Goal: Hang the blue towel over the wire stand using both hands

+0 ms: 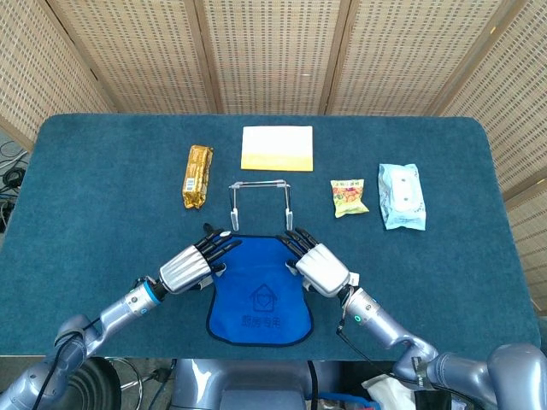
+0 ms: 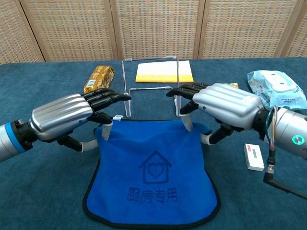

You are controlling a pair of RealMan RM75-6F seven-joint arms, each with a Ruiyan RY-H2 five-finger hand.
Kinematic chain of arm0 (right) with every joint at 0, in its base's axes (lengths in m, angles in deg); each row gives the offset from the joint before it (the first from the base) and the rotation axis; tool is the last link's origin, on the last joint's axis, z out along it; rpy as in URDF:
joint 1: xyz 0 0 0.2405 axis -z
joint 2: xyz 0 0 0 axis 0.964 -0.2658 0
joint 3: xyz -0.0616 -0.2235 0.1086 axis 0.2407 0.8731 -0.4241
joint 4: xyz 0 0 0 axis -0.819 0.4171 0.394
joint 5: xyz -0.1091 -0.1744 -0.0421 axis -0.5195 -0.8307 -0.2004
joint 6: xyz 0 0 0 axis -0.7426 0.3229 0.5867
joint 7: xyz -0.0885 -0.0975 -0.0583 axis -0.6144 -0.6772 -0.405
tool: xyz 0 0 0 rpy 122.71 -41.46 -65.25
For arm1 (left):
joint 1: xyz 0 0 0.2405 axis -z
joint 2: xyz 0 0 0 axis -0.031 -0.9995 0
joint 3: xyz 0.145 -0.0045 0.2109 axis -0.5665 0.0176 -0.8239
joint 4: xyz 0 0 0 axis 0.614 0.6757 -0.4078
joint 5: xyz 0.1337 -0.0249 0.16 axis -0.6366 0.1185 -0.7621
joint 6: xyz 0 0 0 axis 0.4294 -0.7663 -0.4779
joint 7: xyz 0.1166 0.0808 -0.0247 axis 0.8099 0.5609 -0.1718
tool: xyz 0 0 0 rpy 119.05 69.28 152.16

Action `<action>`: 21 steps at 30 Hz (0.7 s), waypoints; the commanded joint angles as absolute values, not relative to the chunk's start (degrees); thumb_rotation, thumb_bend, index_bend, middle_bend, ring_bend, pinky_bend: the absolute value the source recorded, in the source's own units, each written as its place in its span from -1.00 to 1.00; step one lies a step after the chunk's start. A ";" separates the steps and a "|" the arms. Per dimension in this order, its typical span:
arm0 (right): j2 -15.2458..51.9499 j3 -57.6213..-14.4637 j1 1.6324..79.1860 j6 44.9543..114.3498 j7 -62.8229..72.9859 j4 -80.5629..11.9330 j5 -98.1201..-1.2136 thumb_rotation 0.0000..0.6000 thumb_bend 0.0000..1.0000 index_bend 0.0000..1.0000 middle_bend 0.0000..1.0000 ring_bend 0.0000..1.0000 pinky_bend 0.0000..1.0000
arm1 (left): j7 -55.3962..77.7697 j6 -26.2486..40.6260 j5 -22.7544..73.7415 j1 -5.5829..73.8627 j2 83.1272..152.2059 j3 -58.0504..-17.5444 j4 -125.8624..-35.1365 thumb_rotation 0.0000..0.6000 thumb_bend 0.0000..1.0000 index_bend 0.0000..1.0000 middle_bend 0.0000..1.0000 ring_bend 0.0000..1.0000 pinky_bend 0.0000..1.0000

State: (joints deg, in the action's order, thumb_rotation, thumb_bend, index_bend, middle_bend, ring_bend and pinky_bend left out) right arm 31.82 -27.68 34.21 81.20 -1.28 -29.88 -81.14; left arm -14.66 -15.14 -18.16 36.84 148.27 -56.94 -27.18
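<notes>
Woven cane screens stand behind a bench (image 1: pixel 102 162) covered in dark teal cloth. Near the bench's middle stands the wire stand (image 1: pixel 260 202) (image 2: pixel 151 86), upright on its two legs, with its top bar running left to right. At about 6 o'clock from it lies the blue towel (image 1: pixel 259 290) (image 2: pixel 152 175), printed with a small house outline and a line of characters; its lower part lies flat on the bench while its upper edge is raised a little at both corners.

At 9 o'clock of the towel, the left hand (image 1: pixel 188 266) (image 2: pixel 64 116) pinches the upper left corner between its thumb and a finger, its dark fingers (image 2: pixel 106 97) stretched toward the stand's left leg. At 3 o'clock of the towel, the right hand (image 1: pixel 319 267) (image 2: pixel 228 105) grips the upper right corner in the same way, with its fingers reaching toward the stand's right leg. In the chest view the right hand's fingertips appear to overlap that leg, though I cannot tell whether they touch it.

At 10 o'clock from the stand lies a gold snack bar (image 1: pixel 197 175) (image 2: pixel 99 78). At 12 o'clock lies a yellow and white pad (image 1: pixel 277 148) (image 2: pixel 164 71). At 3 o'clock sits a small snack packet (image 1: pixel 349 196), and farther out the same way a pale blue wipes pack (image 1: pixel 401 196) (image 2: pixel 277 88).
</notes>
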 commanded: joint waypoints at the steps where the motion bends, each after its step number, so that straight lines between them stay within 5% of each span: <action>1: 30.02 -28.77 33.94 82.50 -2.34 -33.06 -81.70 1.00 0.24 0.32 -0.83 -1.00 -0.84 | -14.45 -17.24 -17.13 37.00 147.22 -55.53 -28.89 1.00 -0.07 0.47 -1.00 -1.00 -1.00; 8: 24.58 -33.11 32.76 83.01 -6.28 -42.90 -80.34 1.00 0.24 0.32 -0.83 -1.00 -0.84 | -13.82 -21.45 -13.73 38.35 142.31 -50.63 -37.16 1.00 -0.07 0.47 -1.00 -1.00 -1.00; 21: 20.60 -40.18 31.92 80.92 -10.91 -52.56 -70.23 1.00 0.24 0.33 -0.82 -1.00 -0.84 | 0.14 -15.14 -8.39 40.59 127.67 -43.71 -68.30 1.00 -0.07 0.47 -1.00 -1.00 -1.00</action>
State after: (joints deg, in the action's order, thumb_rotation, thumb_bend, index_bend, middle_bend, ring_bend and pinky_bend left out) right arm 20.84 -39.81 32.07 81.06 -10.58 -52.22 -70.69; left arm -4.11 -17.53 -10.54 39.76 131.80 -46.36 -62.01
